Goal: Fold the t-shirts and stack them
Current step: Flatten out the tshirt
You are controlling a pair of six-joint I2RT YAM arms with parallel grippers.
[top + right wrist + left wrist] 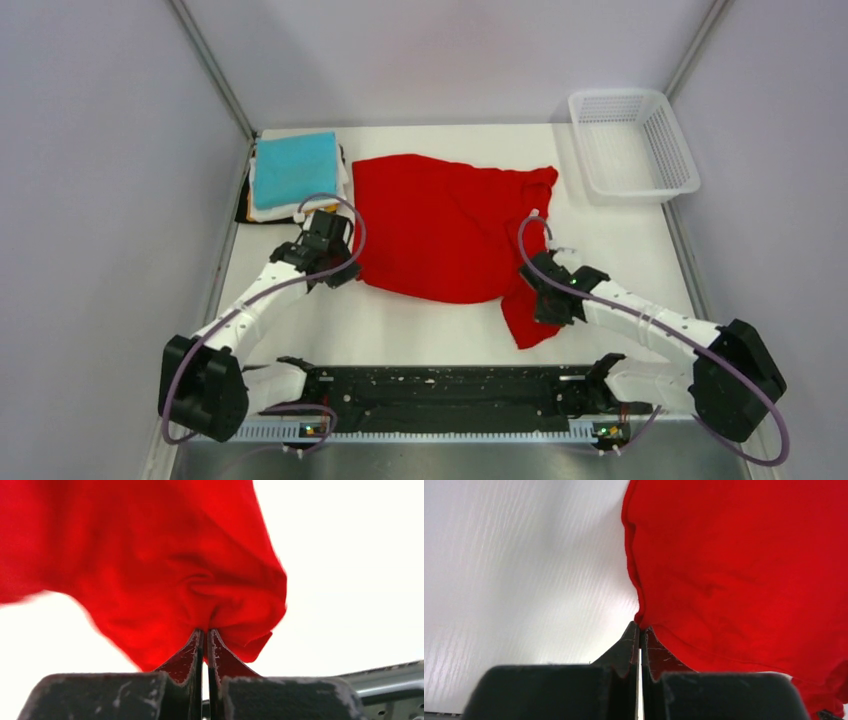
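A plain bright red cloth t-shirt (440,225) lies spread, slightly rumpled, in the middle of the white table (400,330). The left gripper (640,630) has its jaws pressed together on the shirt's near-left hem corner. The right gripper (205,632) is pinched shut on a bunched fold at the shirt's near-right part. At the far left sits a stack of folded shirts (293,168), teal on top. A white plastic mesh basket (680,160) stands far right.

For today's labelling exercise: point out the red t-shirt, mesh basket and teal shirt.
red t-shirt (440,225), top view, mid body
mesh basket (615,93), top view, far rim
teal shirt (293,170), top view, top face
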